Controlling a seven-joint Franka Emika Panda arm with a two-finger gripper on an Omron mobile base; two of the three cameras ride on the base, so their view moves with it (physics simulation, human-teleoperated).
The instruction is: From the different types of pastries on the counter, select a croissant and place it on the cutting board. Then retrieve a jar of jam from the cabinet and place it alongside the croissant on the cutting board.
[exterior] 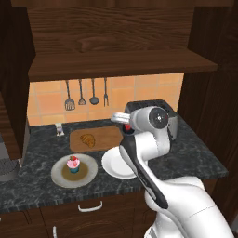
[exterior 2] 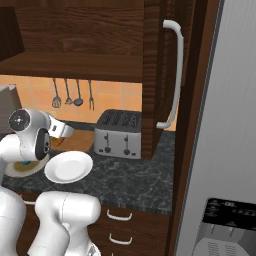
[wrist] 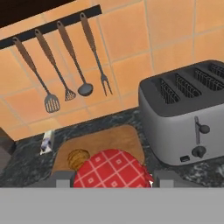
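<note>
The claw (wrist: 111, 183) is clamped on the jar of jam (wrist: 110, 169), whose red checked lid fills the bottom centre of the hand view, so I judge the step in hand is carrying it down to the cutting board (wrist: 114, 141) and setting it on the bare wood beside the croissant (wrist: 78, 158), not on top of it. The croissant (exterior: 88, 139), golden-brown and ridged, lies on the board (exterior: 104, 135) left of centre in the left base view, while the jar (exterior: 127, 128) shows as a small dark and red shape at the wrist, right of the board
</note>
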